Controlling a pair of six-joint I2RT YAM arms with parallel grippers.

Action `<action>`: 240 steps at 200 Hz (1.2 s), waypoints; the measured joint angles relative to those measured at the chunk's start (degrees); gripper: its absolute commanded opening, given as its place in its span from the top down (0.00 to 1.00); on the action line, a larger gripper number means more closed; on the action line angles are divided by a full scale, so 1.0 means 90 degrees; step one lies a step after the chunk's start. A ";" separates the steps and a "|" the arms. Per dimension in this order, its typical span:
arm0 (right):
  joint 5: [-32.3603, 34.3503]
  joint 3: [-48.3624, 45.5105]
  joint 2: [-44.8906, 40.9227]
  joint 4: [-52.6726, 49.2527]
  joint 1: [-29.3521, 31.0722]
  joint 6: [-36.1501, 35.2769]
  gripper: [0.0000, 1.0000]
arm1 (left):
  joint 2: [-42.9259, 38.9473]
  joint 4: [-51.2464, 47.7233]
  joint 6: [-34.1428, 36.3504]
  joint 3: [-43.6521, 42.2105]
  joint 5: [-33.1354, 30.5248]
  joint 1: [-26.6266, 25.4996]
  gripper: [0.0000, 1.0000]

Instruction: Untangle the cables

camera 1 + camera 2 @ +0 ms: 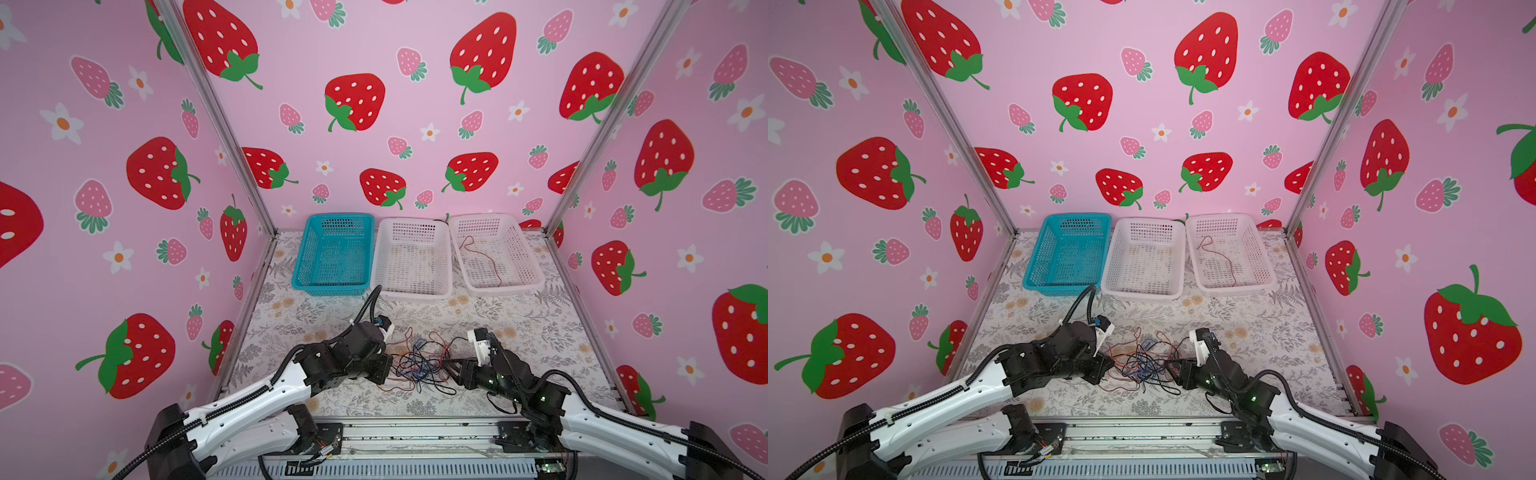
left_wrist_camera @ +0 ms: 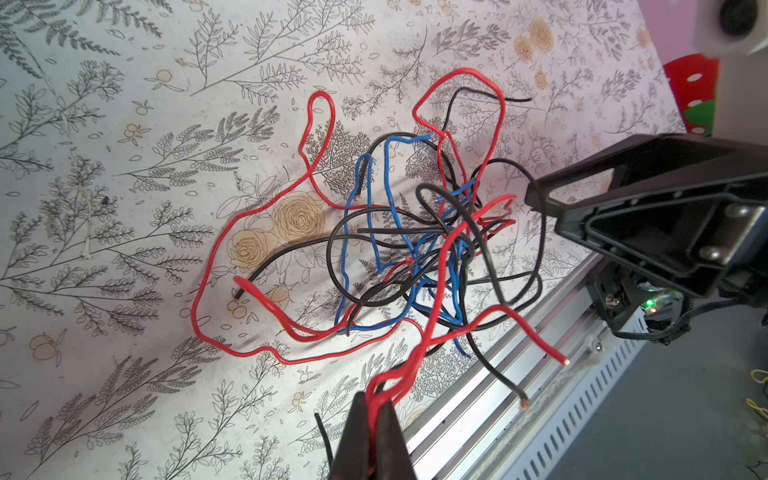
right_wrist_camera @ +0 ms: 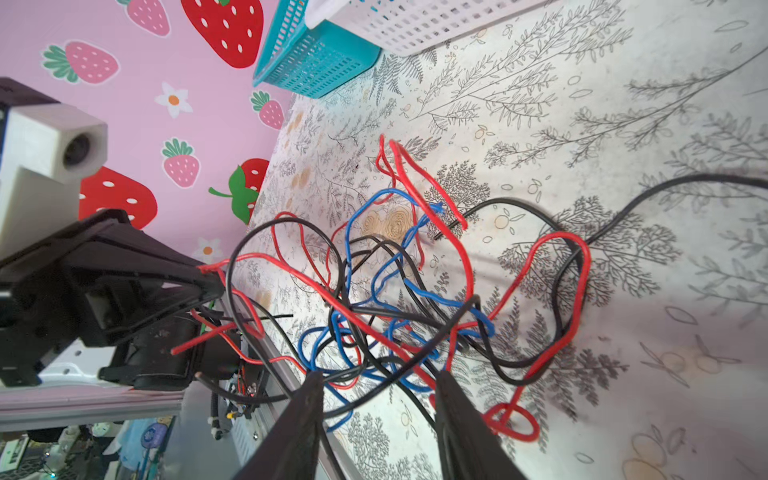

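Note:
The cables lie in one red, black and blue tangle on the floral mat, between my two grippers. My left gripper is at the tangle's left edge, shut on a red cable that rises taut from the heap. My right gripper is at the right edge, jaws apart; black and blue strands cross the gap without being pinched. One loose red cable lies in the right-hand white basket.
A blue basket and a white basket stand left of that one, all three in a row at the back. An aluminium rail runs along the front edge. Strawberry-print walls close in the left, right and back.

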 measured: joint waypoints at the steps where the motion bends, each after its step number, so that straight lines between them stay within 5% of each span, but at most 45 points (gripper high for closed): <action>1: 0.0000 0.0000 0.0019 0.0024 0.0002 0.0017 0.58 | 0.0000 0.0002 0.0000 0.0000 0.0002 0.0000 1.00; 79: 0.0155 -0.0053 0.0537 0.0869 0.0083 0.0483 0.80 | -0.0192 0.0126 -0.0129 -0.0260 0.0041 0.0000 1.00; 132: 0.0197 -0.0070 0.0957 0.1207 0.0085 0.0537 0.67 | -0.0270 0.0228 -0.0163 -0.0430 0.0046 0.0000 1.00; 190: 0.0333 -0.0078 0.1129 0.1411 0.0097 0.0522 1.00 | -0.0335 0.0313 -0.0279 -0.0527 0.0092 0.0000 1.00; 240: 0.0797 0.0282 0.0192 0.0187 0.0097 0.0126 1.00 | -0.0573 0.0372 -0.0449 -0.0767 0.0034 0.0000 1.00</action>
